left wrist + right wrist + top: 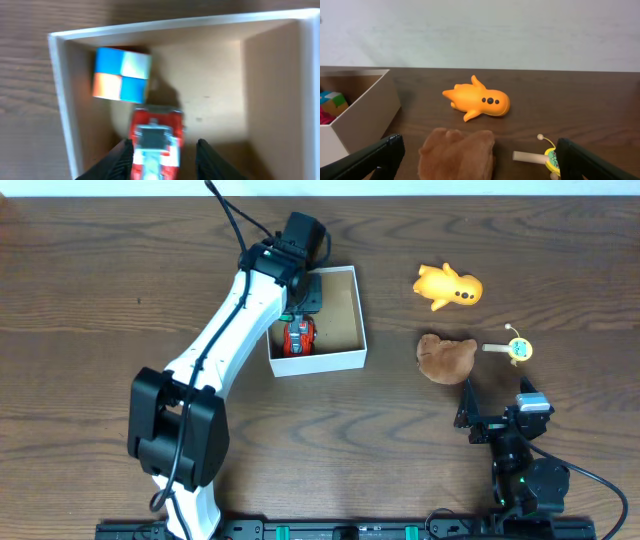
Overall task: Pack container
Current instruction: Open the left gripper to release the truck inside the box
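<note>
One container [320,363] sat just 12 o'clock of the worktop [80,300] centre. Inside lay one red car [156,137] and one colour cube [121,74], at the car's 11 o'clock in the left wrist view; overhead, the arm hid the cube. Toward 3 o'clock lay one orange toy [449,285], one brown plush [445,357] and one yellow wooden piece [512,348], too small to identify. The left hand [165,145] came down parted astride the car, contact blurred. The right hand [480,160] gaped wide, empty, at 5 o'clock.
</note>
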